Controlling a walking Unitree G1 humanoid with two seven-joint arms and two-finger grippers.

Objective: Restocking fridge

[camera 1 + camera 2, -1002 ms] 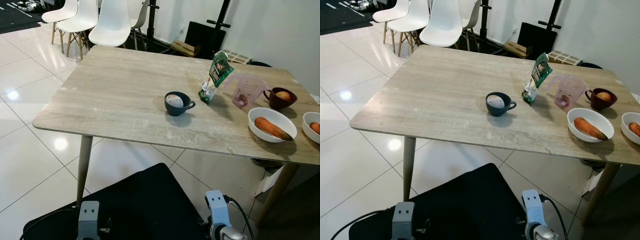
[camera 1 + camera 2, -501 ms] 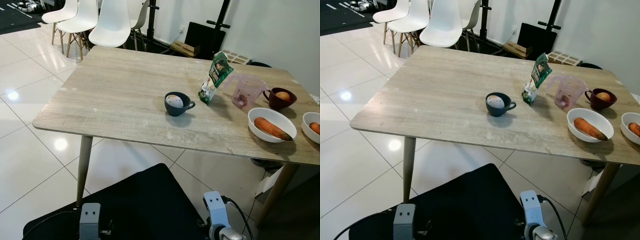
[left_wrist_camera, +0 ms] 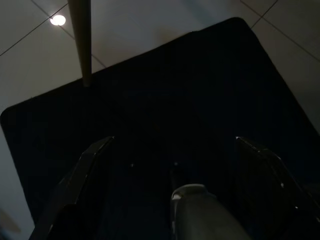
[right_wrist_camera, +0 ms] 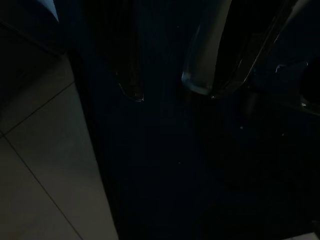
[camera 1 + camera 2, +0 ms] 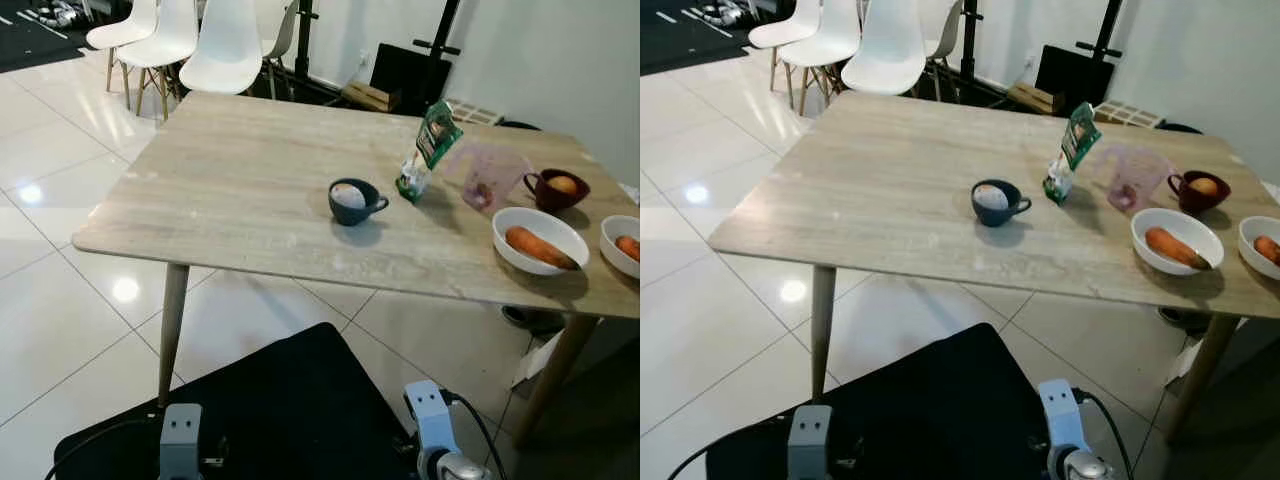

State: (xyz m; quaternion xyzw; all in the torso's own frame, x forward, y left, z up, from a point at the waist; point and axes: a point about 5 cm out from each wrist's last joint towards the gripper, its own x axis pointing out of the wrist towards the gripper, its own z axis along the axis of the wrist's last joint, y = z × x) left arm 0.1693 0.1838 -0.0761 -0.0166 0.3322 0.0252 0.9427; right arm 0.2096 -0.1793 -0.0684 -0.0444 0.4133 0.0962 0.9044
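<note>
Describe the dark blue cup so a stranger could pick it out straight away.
Start at the long wooden table. The dark blue cup stands near the table's middle, left of the green packet and apart from the dishes on the right. It holds a pale, egg-like thing, whereas the dark red cup sits far right and holds something orange.

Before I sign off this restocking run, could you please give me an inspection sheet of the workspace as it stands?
Surface: wooden table, bare across its left half.
Job's things: dark blue cup holding an egg; green pouch upright; clear pink jug; maroon cup with a round fruit; white bowl with a carrot; second white bowl at the picture's right edge.
Clutter: nothing seen.
Grippers: left gripper open above a black mat; right gripper hanging low, pale grey-blue.
Cables: one by the right wrist.
Surroundings: white chairs, tiled floor.
</note>
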